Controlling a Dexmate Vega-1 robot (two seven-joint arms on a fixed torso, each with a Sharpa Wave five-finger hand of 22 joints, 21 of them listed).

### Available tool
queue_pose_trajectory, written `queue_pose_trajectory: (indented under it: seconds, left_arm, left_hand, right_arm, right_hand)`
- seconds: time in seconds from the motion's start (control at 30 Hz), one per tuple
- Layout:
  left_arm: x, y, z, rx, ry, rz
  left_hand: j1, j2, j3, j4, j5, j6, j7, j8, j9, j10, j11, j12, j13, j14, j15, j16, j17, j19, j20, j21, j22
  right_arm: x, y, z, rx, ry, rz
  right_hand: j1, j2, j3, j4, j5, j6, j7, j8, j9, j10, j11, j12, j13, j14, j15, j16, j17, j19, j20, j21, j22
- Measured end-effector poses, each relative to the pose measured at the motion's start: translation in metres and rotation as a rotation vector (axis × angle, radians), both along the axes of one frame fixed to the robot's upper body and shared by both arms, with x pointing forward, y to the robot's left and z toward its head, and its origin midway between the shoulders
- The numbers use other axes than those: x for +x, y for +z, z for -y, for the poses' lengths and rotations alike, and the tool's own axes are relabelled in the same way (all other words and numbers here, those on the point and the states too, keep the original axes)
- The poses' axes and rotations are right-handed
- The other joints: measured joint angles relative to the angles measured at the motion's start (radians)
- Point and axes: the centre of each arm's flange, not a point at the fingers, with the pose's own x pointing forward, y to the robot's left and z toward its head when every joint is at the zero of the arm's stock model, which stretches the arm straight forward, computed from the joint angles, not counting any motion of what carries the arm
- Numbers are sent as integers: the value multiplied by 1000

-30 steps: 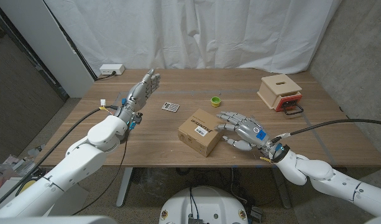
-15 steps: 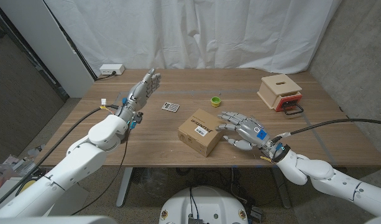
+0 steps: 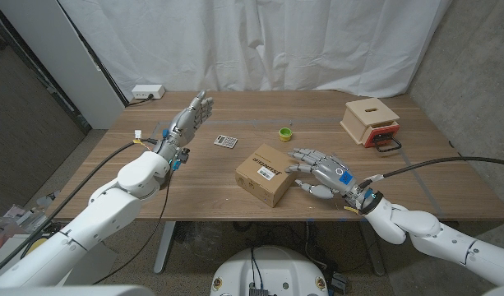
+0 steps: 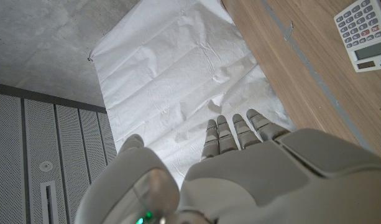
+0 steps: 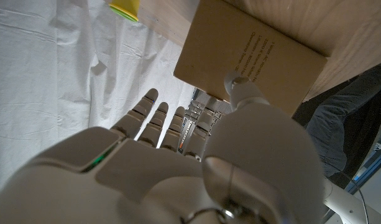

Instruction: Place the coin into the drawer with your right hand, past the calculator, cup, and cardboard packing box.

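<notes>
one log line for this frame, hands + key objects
right hand: open, beside cardboard box | left hand: open, raised | drawer box: far right | coin: not visible

It looked like a lab: a white curtain (image 3: 260,41) hung behind the wooden table (image 3: 235,173), beside bare concrete wall (image 3: 473,57).

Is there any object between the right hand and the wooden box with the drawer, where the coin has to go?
Nothing visible stands on the bare table between the right hand and the small wooden box with a red drawer front. The brown cardboard packing box lies on the hand's other side, the small green cup behind it. I cannot see the coin.
</notes>
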Motion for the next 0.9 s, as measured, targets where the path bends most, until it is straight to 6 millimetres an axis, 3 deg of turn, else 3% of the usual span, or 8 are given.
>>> queue_pose_trajectory:
  seconds: [0.4, 0.9]
  left_arm:
    - [3, 0, 0, 0, -2, -3]
    - [4, 0, 1, -3, -3, -2]
  left_hand:
    - [4, 4, 0, 0, 0, 0, 0, 0, 0, 0, 0, 0, 0, 0, 0, 0, 0, -13, -2, 0, 0]
    - [4, 4, -4, 4, 0, 0, 0, 0, 0, 0, 0, 0, 0, 0, 0, 0, 0, -13, -1, 0, 0]
  right_arm:
    - [0, 5, 0, 1, 7, 10]
    - [2, 11, -1, 0, 15, 22]
  right_hand:
    - [-28, 14, -21, 21, -11, 130, 0, 52, -2, 86, -27, 36, -2, 34, 2, 0, 0, 14, 0, 8, 0]
    - [-34, 8, -25, 25, -15, 160, -4, 64, -8, 107, -27, 36, -3, 43, 1, 0, 0, 25, 0, 14, 0]
